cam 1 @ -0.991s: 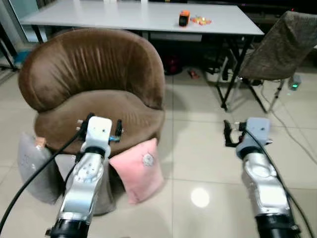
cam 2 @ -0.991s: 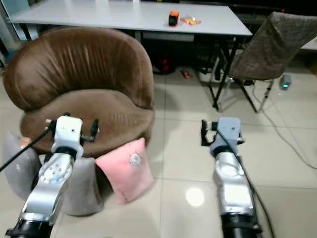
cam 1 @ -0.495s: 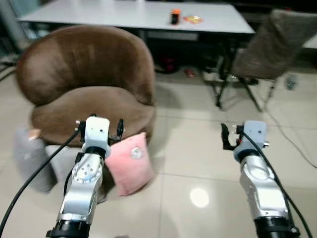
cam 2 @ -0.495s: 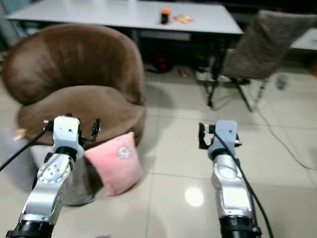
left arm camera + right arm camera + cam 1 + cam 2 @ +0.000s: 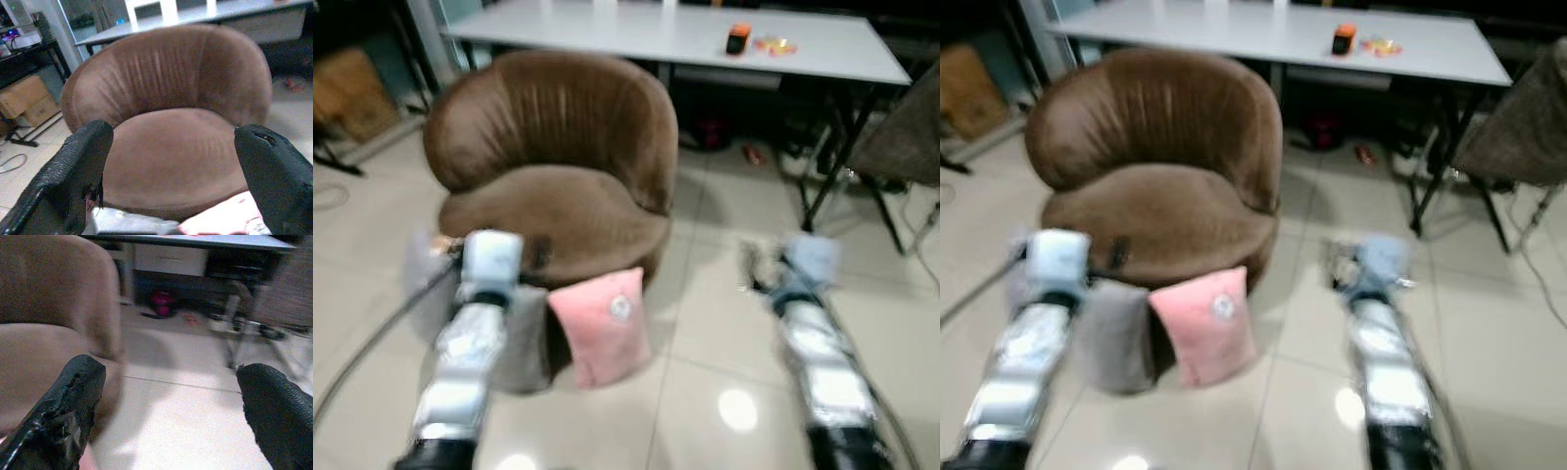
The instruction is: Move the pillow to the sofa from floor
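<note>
A pink pillow [image 5: 602, 323] stands on the tiled floor, leaning against the front of the brown round sofa [image 5: 558, 176]. Beside it a grey pillow [image 5: 524, 343] also leans on the sofa base. My left gripper [image 5: 504, 257] hovers in front of the sofa seat, above the grey pillow and just left of the pink one. In the left wrist view its fingers [image 5: 78, 161] stand wide apart, open and empty, with the sofa seat [image 5: 171, 147] beyond. My right gripper [image 5: 769, 266] hangs over bare floor to the right of the pillow, open and empty, its fingers [image 5: 73, 396] spread.
A white table [image 5: 656, 29] stands behind the sofa with an orange object [image 5: 737, 37] on it. A cloth-covered chair [image 5: 901, 137] is at the right. A cardboard box [image 5: 347, 93] sits far left. Open tile floor [image 5: 705, 333] lies right of the pillow.
The whole picture has shifted right and is blurred, so the camera has moved. The pillows stay against the sofa. Both arms keep their raised pose, grippers still open.
</note>
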`<state>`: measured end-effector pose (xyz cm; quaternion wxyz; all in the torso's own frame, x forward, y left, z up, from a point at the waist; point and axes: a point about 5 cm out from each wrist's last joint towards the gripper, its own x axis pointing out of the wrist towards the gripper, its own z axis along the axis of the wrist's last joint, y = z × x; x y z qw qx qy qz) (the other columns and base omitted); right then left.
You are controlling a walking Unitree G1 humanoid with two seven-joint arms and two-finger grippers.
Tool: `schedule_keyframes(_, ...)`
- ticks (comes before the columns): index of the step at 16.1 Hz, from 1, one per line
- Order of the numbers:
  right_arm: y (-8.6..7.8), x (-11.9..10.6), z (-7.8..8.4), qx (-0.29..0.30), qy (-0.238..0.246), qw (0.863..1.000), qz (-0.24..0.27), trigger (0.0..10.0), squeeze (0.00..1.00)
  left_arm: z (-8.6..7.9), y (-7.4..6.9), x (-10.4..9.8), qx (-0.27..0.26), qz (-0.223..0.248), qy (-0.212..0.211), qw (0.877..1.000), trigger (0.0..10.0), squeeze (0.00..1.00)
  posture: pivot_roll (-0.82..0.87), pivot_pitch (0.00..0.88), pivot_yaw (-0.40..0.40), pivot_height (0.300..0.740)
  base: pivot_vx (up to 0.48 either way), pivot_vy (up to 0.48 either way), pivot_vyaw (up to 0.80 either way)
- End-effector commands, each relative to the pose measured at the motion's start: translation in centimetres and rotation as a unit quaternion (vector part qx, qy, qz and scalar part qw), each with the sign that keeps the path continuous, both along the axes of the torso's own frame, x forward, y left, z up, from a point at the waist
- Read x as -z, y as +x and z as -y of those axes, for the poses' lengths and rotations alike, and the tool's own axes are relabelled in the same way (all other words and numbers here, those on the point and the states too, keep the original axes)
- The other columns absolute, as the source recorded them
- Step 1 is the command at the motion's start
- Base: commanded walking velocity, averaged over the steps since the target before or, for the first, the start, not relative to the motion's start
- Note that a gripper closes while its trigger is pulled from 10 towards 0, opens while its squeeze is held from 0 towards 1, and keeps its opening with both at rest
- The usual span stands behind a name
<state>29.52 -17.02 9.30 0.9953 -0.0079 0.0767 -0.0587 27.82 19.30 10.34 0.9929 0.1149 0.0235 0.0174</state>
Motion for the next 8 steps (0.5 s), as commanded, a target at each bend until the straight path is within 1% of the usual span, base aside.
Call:
schedule_keyframes(1,-0.43,0.41,1.57,0.021,-0.015,1.000,-0.012,10.0,0.00,1.02,0.18,-0.36,0.016,0.008,-0.006,1.000,10.0,0.00,-0.02,0.000,0.014,0.740,0.379,0.000,0.00)
schedule_keyframes(3,-0.38,0.29,1.38,0.004,-0.028,1.000,-0.009,10.0,0.00,1.02,0.23,-0.39,0.016,0.009,-0.005,1.000,10.0,0.00,-0.02,0.000,0.013,0.740,0.379,0.000,0.00)
schedule_keyframes(8,-0.30,0.30,1.10,-0.005,-0.026,1.000,-0.007,10.0,0.00,1.07,0.29,-0.38,0.019,0.009,-0.003,1.000,10.0,0.00,-0.02,0.000,0.010,0.740,0.374,0.000,0.80)
